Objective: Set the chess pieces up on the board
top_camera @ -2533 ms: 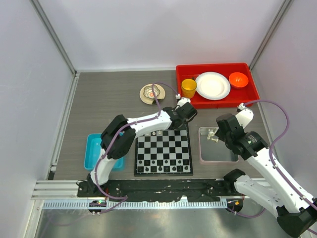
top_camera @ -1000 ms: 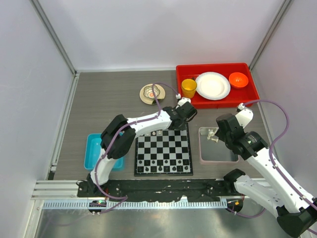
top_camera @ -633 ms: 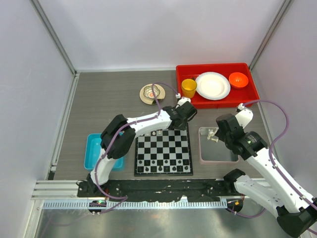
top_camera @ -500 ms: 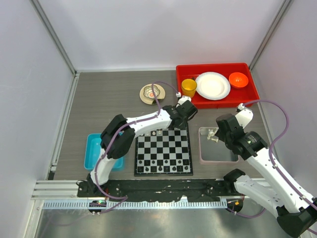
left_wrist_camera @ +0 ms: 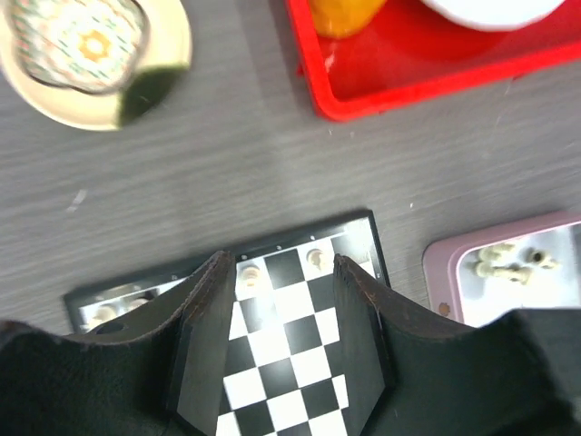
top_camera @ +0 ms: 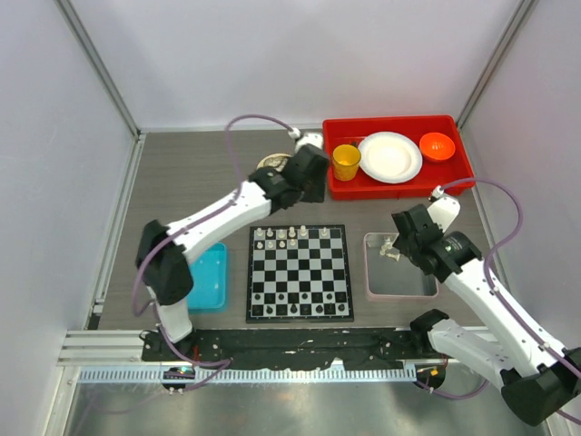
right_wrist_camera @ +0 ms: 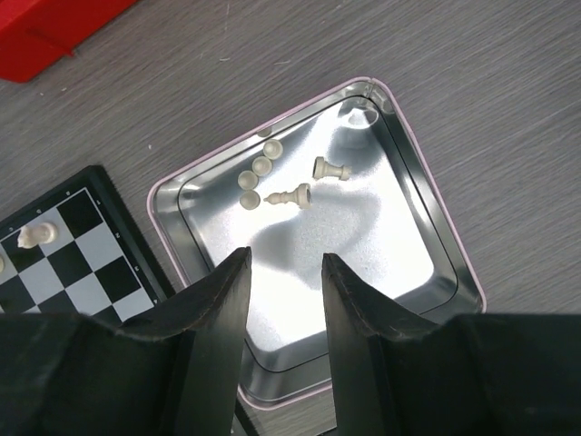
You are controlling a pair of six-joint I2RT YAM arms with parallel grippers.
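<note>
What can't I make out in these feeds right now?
- Types of the chess pieces on the board's far row: too small in the top view; the left end effector's fingers cover much of it in the left wrist view.
- The saucer: blurred and cut off by the top edge, left wrist view; mostly under the left arm, top view.
- The blue bin: its left part hidden by the left arm's elbow, top view.
</note>
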